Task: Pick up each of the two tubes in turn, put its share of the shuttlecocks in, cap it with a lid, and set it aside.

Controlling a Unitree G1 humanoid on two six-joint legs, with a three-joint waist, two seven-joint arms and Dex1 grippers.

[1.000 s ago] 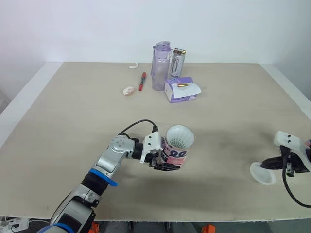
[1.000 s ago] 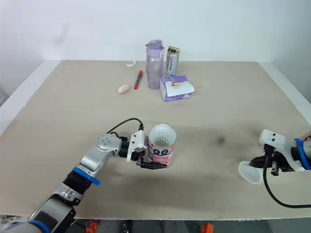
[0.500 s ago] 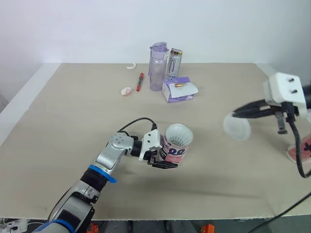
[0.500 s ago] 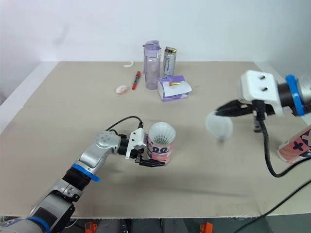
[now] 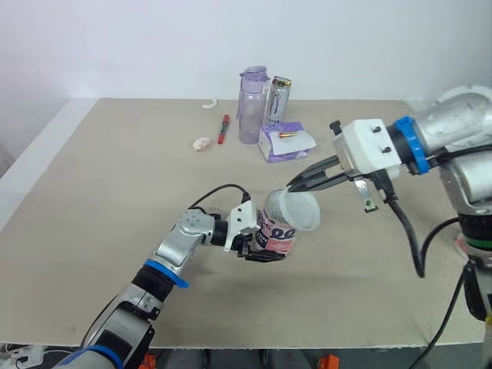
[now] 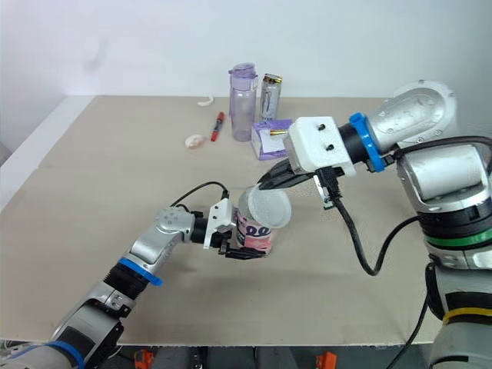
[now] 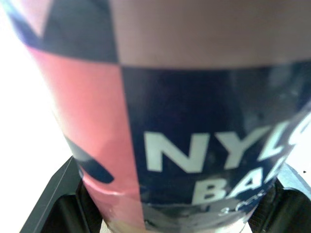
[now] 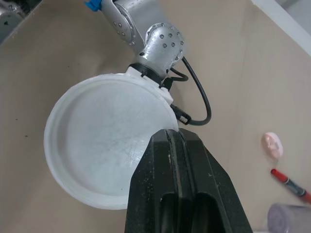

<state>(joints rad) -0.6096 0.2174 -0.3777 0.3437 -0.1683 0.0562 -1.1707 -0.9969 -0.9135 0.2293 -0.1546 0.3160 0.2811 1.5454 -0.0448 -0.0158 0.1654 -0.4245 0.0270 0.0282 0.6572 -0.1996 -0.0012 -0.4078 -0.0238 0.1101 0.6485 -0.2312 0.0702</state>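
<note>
While the left pincer clamps the tube near the tabletop's front, the right pincer, closed on the rim of the lid, holds it tilted over the tube's mouth. Pressed down at that slant, the lid could catch one edge, skid off, or tip the tube.

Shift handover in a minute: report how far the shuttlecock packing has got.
Done: the left gripper grips the tube. In hand: the right gripper holds the lid tilted at the tube's mouth, not yet seated; the contents are hidden behind it. Left: press the lid on, set the tube aside, then likely the other tube.
</note>
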